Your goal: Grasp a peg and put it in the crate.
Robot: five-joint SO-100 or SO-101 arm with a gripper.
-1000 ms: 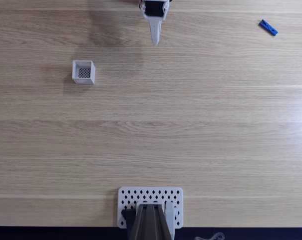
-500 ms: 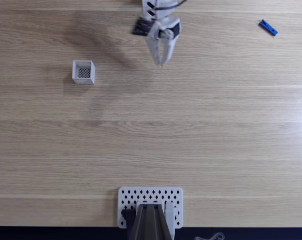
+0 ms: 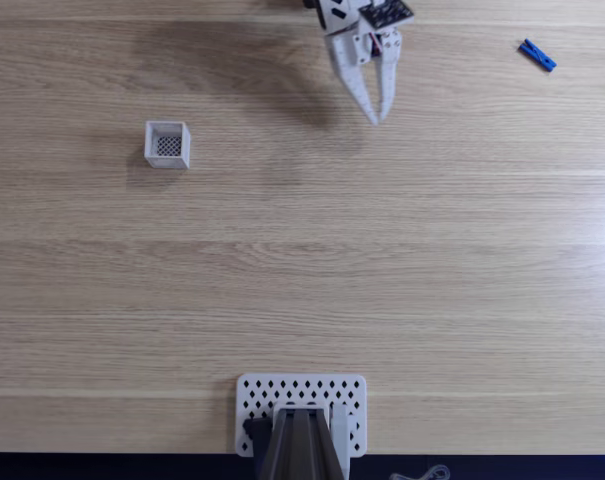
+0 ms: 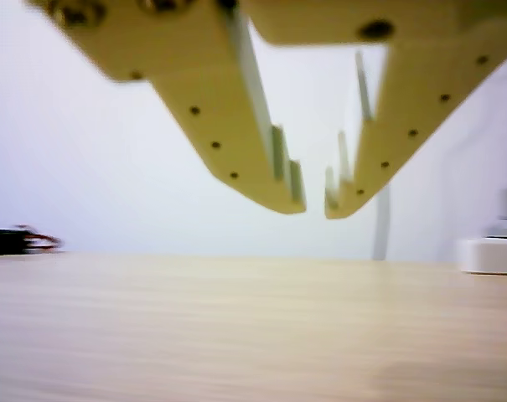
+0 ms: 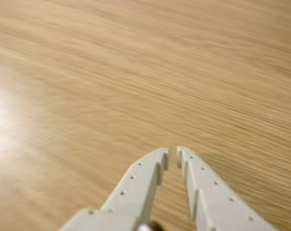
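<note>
My gripper (image 3: 377, 118) hung nearly closed and empty, the peg (image 3: 537, 55) ungrasped, far from the crate (image 3: 168, 144).

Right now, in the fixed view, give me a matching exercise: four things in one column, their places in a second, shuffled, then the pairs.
Things:
1. peg
2. crate
3. gripper
4. perforated plate

Places:
A. bottom centre, at the table edge
B. top right corner
C. left side, upper half
D. top, right of centre, fingertips nearly together, holding nothing

Pairs: 1-B, 2-C, 3-D, 4-A
</note>
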